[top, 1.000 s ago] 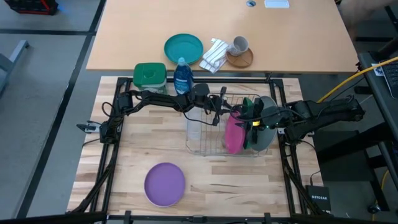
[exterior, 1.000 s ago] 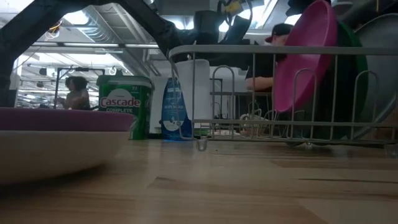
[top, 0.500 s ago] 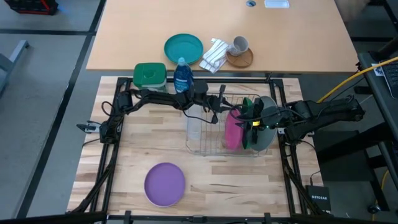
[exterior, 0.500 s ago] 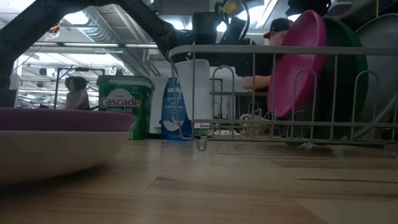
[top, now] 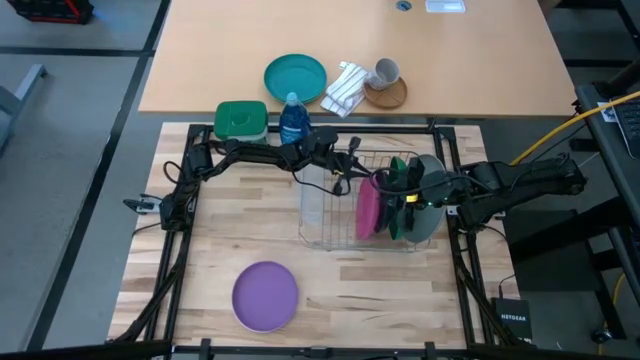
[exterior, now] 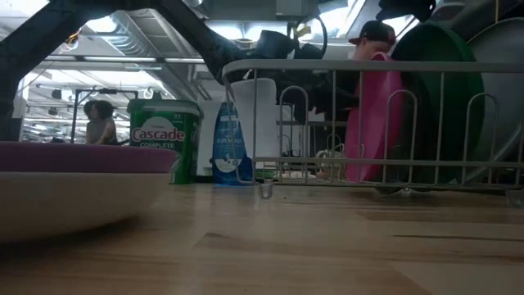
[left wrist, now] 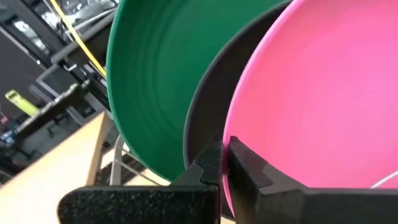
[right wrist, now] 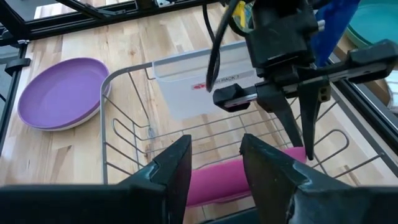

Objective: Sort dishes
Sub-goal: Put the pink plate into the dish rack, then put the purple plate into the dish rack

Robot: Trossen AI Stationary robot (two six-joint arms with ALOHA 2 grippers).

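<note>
Black fingers of the left end effector (left wrist: pixel 222 171) are pinched together, clasping the rim of the magenta-pink plate (top: pixel 367 207), over the wire dish rack (top: pixel 330 233) near the middle of the wooden tabletop (top: pixel 220 235). That plate stands on edge in the rack, with a dark grey plate (left wrist: pixel 205 118) just behind it, then a green plate (left wrist: pixel 155 74), and a large light grey plate (top: pixel 432 195) at the rack's three o'clock end. The right end effector (right wrist: pixel 211 163) hovers directly above the pink plate's upper edge from the three o'clock side, fingers narrowly apart and empty. A clear utensil holder (top: pixel 312 200) hangs at the rack's nine o'clock end. A purple bowl (top: pixel 265 296) sits at the tabletop's seven o'clock, well apart from the rack. At twelve o'clock stand a green-lidded tub (top: pixel 241 122) and a blue soap bottle (top: pixel 293 122); beyond them lie a teal plate (top: pixel 295 76), a striped cloth (top: pixel 346 88) and a mug (top: pixel 386 72).
</note>
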